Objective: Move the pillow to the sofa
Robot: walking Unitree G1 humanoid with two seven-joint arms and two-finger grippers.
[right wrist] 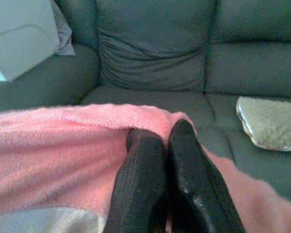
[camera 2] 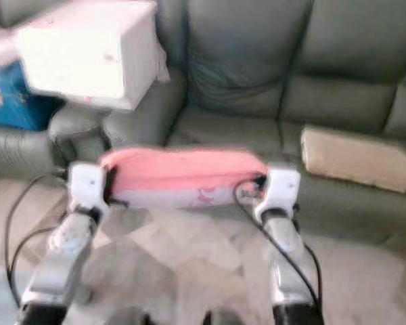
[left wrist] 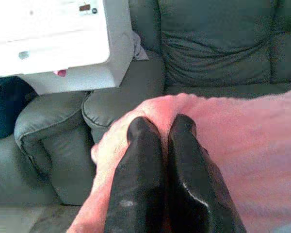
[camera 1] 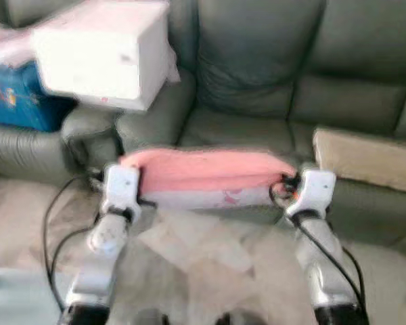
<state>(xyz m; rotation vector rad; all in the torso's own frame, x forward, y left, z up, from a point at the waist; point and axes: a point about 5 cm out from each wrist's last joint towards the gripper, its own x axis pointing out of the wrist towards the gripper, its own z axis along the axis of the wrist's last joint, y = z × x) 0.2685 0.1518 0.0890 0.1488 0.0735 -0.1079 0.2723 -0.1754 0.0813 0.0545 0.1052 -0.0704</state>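
Far left you have a blue box (camera 1: 13, 101) on the sofa's end seat, and a large white box (camera 1: 101, 54) resting over the sofa arm (camera 1: 88, 125) beside it.

Your left gripper (left wrist: 162, 128) sits at the left end of the pink pillow (camera 1: 203, 172). In the left wrist view its two black fingers (left wrist: 140, 165) lie pressed together, clenched on the pink fleece at the pillow's edge.

The pillow spans between your two arms, held level in the air just in front of the dark green sofa (camera 1: 257, 88), near the front edge of the middle seat cushion (camera 1: 237, 128). Pink on top, pale grey-white along the underside. Whether it touches the seat front, you cannot tell; the head views are blurred.

Your right gripper (right wrist: 160, 131) is at the pillow's right end, fingers (right wrist: 189, 165) likewise closed tight on the pink fabric.

Right of that, a beige cushion (camera 1: 365, 159) lies flat on the sofa's right-hand seat, apart from the pillow. Pale marbled floor (camera 1: 210, 264) shows under both arms.
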